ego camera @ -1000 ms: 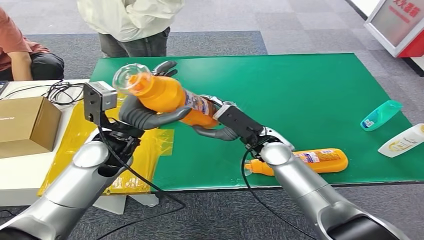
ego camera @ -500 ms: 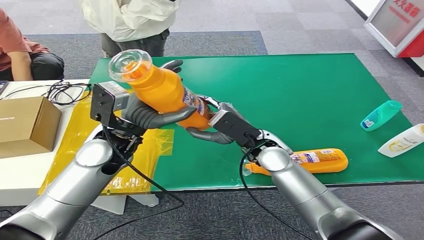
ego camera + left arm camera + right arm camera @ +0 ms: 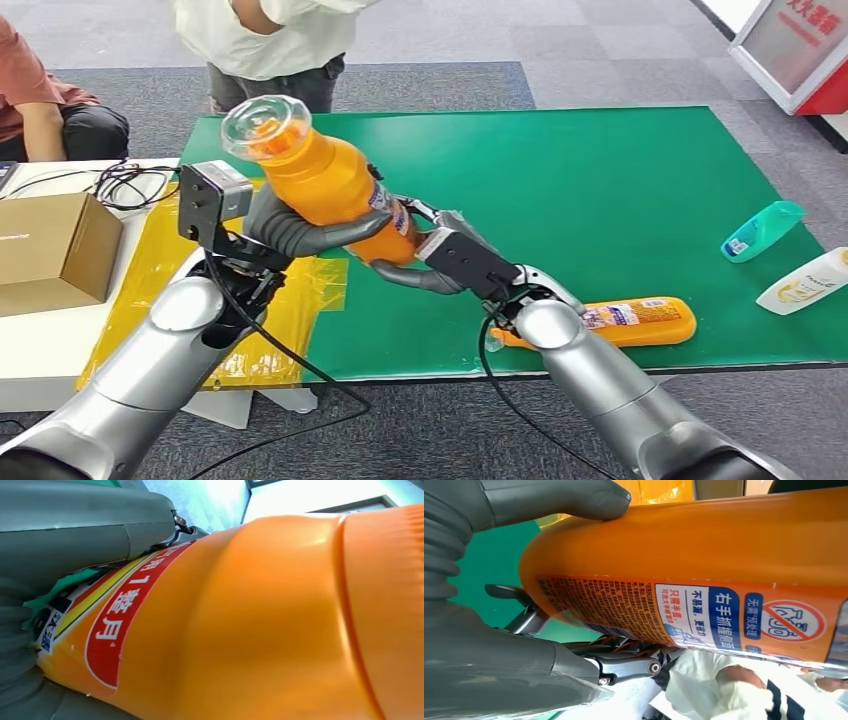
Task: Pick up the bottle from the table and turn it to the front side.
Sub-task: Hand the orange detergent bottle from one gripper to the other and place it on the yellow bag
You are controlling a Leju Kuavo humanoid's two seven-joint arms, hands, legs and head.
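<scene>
An orange bottle (image 3: 335,185) with a clear cap is held tilted above the green mat (image 3: 600,180), cap up and toward the left. My left hand (image 3: 300,228) wraps its middle, and my right hand (image 3: 425,255) grips its lower end. The left wrist view shows the orange bottle (image 3: 260,620) close up, with a red label strip. In the right wrist view, the orange bottle (image 3: 704,555) shows its printed label, with my right hand (image 3: 549,500) around its base.
A second orange bottle (image 3: 625,320) lies on the mat near the front edge. A teal bottle (image 3: 762,230) and a white bottle (image 3: 805,280) lie at the right. A cardboard box (image 3: 50,250) and cables sit on the left table. Two people stand or sit behind.
Both hands have tipped the bottle more upright, its cap moving up. The person behind has shifted a little.
</scene>
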